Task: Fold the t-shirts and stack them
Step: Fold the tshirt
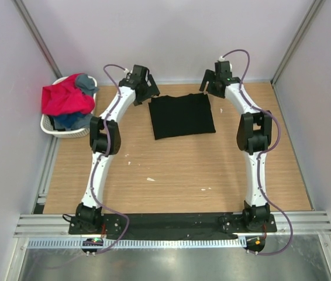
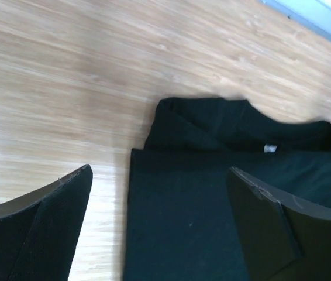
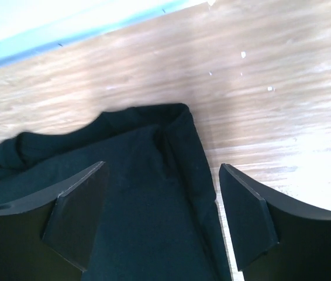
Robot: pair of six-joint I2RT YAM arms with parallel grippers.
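Observation:
A black t-shirt [image 1: 181, 115] lies folded into a rectangle on the wooden table, far centre. My left gripper [image 1: 148, 89] hovers over its far left corner, open and empty; the left wrist view shows the shirt [image 2: 212, 193] with collar and tag between the spread fingers [image 2: 54, 228]. My right gripper [image 1: 211, 86] hovers over the far right corner, open and empty; the right wrist view shows the shirt's folded edge [image 3: 154, 199] between its fingers [image 3: 250, 216]. Red-pink [image 1: 66, 98], grey [image 1: 86, 82] and blue [image 1: 69, 120] t-shirts lie heaped in the basket.
A white plastic laundry basket [image 1: 48, 126] stands at the table's left edge. Walls enclose the table on the far, left and right sides. Small white specks [image 1: 150, 179] lie on the wood.

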